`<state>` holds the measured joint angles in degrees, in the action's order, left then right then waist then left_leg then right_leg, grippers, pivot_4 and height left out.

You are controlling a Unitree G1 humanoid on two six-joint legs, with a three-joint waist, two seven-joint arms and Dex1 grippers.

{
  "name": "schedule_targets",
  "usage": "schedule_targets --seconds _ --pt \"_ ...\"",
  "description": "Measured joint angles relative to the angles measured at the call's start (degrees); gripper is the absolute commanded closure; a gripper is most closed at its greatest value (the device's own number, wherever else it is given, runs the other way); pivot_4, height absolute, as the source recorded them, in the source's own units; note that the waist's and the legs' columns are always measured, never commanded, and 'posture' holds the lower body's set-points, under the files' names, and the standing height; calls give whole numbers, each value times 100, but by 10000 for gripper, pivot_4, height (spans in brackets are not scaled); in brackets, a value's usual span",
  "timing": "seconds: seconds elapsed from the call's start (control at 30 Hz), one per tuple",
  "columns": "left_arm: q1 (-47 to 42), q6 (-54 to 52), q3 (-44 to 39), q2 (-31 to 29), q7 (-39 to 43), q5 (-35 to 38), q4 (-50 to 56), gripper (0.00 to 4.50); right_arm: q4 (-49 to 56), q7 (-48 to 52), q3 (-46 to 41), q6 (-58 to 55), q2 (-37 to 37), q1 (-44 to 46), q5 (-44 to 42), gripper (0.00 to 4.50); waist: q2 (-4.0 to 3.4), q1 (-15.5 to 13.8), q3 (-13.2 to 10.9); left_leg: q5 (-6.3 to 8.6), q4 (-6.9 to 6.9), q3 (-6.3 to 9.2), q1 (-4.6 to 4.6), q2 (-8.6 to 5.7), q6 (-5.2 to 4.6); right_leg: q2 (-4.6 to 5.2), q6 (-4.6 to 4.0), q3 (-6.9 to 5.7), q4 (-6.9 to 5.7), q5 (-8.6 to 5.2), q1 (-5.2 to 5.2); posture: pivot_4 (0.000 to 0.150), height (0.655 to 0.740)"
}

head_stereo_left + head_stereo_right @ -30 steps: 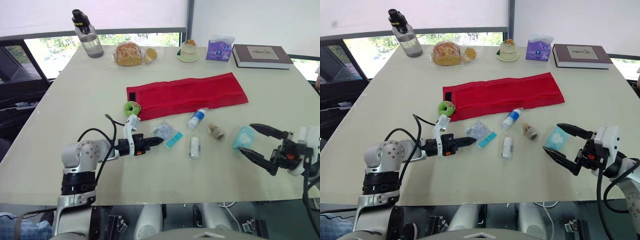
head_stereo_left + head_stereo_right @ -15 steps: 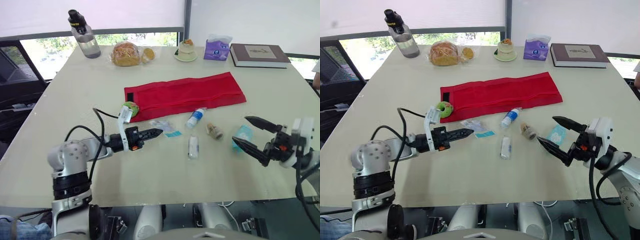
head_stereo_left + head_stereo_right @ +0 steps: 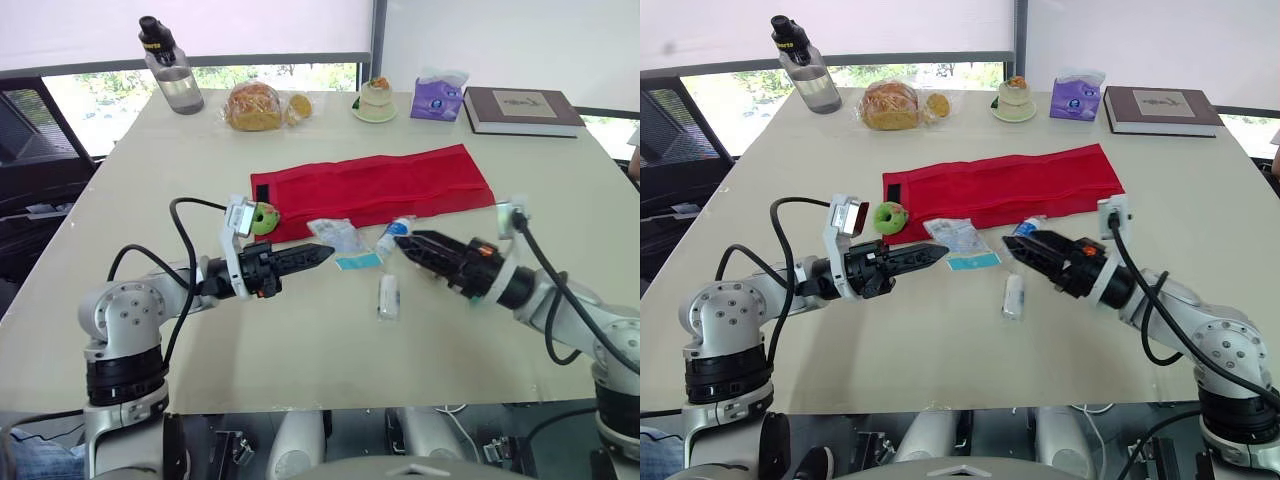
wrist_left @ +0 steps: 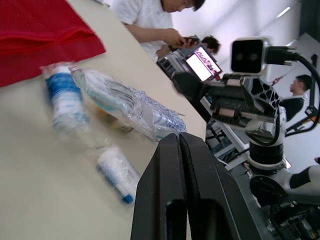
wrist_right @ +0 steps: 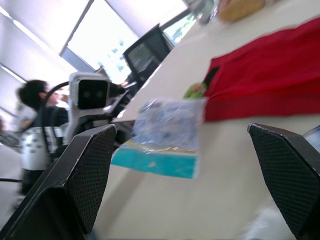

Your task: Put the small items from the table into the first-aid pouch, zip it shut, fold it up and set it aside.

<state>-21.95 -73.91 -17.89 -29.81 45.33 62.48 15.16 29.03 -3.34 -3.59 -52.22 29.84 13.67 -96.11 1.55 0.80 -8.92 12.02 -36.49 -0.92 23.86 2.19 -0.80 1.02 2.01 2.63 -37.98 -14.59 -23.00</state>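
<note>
At the far side, left to right: a bottle [image 3: 172, 68], bagged bread [image 3: 257, 106], a cup [image 3: 376, 96] on a saucer [image 3: 362, 116], a purple tissue box [image 3: 439, 99] and a book [image 3: 523, 109]. A black chair [image 3: 40, 160] stands far left.

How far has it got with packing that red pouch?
Nothing looks finished. The red pouch lies spread flat, with the items outside it. In hand: the left pincer is shut at the clear packet, though I cannot tell whether it grips it. The right pincer is open beside the small bottle. Left to do: the clear packet, the small bottle, the white tube, the brown roll and the teal packet, then zipping, folding and setting aside.
</note>
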Motion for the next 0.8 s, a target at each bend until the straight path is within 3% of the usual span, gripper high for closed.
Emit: schedule_targets --seconds 0.2,0.43,0.8 --pt "-43 182 216 -35 101 244 108 44163 -224 -951 561 294 -343 227 -835 0 1 22 -1 -1 -1 -1 -1 1 -1 -5 11 6 0 -5 -2 1500 7400" --pt "-63 376 344 -290 129 243 120 44163 -420 -982 722 373 -378 310 -691 0 0 18 -2 0 1 -2 5 2 -1 -8 10 5 0 -4 -9 1500 7400" --pt "1225 1084 622 -1579 459 -1128 -721 44163 -97 309 325 372 165 60 394 0 -4 25 -6 0 13 -16 15 9 -1 -1 18 17 0 -12 -37 1500 7400"
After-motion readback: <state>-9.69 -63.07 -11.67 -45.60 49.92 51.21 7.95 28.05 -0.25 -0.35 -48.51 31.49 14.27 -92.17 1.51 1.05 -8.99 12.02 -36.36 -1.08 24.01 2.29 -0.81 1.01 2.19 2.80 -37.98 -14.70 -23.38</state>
